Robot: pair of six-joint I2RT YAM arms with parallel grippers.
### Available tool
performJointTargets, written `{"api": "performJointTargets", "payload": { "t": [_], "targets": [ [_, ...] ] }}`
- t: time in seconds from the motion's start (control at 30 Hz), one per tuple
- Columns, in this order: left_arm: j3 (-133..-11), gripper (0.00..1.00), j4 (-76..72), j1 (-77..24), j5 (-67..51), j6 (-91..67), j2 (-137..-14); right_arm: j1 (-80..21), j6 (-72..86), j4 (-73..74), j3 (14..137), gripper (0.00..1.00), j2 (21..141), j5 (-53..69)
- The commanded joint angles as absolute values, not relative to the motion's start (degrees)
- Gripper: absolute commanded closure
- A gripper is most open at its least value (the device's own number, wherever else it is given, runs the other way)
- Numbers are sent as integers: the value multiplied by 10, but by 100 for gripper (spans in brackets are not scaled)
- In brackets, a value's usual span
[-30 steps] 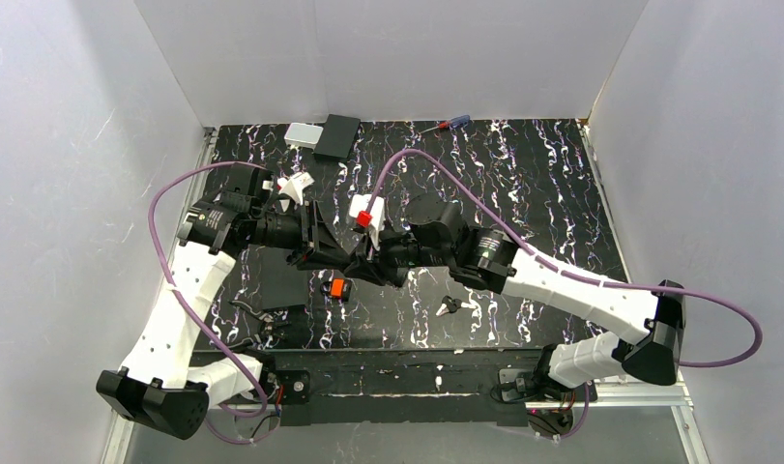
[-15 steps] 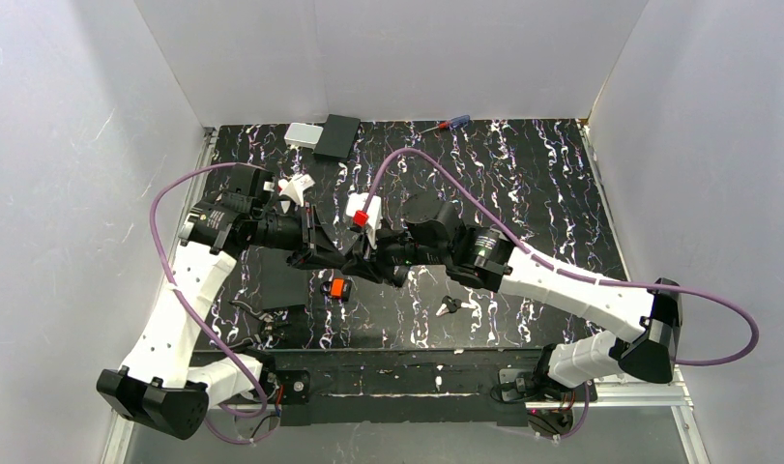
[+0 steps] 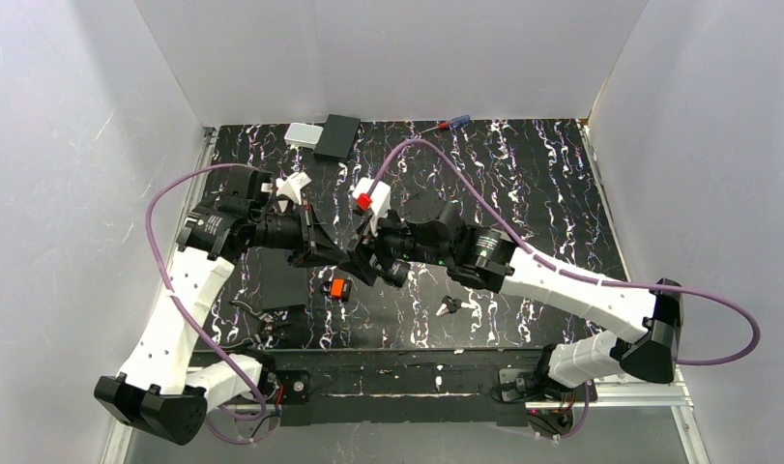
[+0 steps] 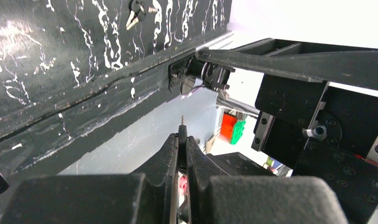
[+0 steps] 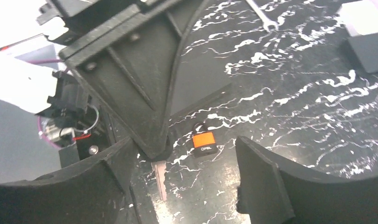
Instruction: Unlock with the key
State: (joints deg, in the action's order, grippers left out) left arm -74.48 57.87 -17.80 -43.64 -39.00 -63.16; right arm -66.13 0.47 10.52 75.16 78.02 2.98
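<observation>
My left gripper [image 4: 182, 140] is shut on the key [image 4: 182, 125]. The key's dark head is pinched between the fingertips and its thin silvery blade [image 5: 161, 179] pokes out past them. In the right wrist view my right gripper [image 5: 182, 156] is open, its jaws wide apart on either side of the left fingertips [image 5: 152, 147], holding nothing. A small padlock with an orange face [image 5: 204, 142] lies flat on the black marbled table, just beyond both grippers. From above, the padlock [image 3: 338, 288] lies below where the left gripper [image 3: 345, 259] and right gripper [image 3: 373, 253] meet.
Spare keys [image 3: 450, 305] lie near the front edge. A white block with a red patch [image 3: 369, 196] and another white piece [image 3: 293, 186] are fixed to my wrists. At the back are a black box [image 3: 339, 135], a white box [image 3: 302, 134], a screwdriver [image 3: 446, 124] and a silver wrench [image 5: 261, 14].
The left jaws have closed on the key. The right jaws have let go and spread wide, and the right gripper has drawn back a little.
</observation>
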Motion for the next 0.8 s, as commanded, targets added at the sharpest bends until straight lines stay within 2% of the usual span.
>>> {"api": "performJointTargets", "payload": {
  "t": [0.0,0.13,0.43,0.77],
  "targets": [
    [-739,100,555,-180,-431,-409,-607,-663,74,112,766,13,738,-117],
    [-733,100,549,-180,-433,-409,-595,-662,104,174,771,2,711,-164],
    [-729,100,527,-180,-448,-377,-544,-648,157,253,770,2,667,-141],
    [-696,100,479,-180,-387,-342,-458,-613,156,382,833,2,736,-54]
  ]
}}
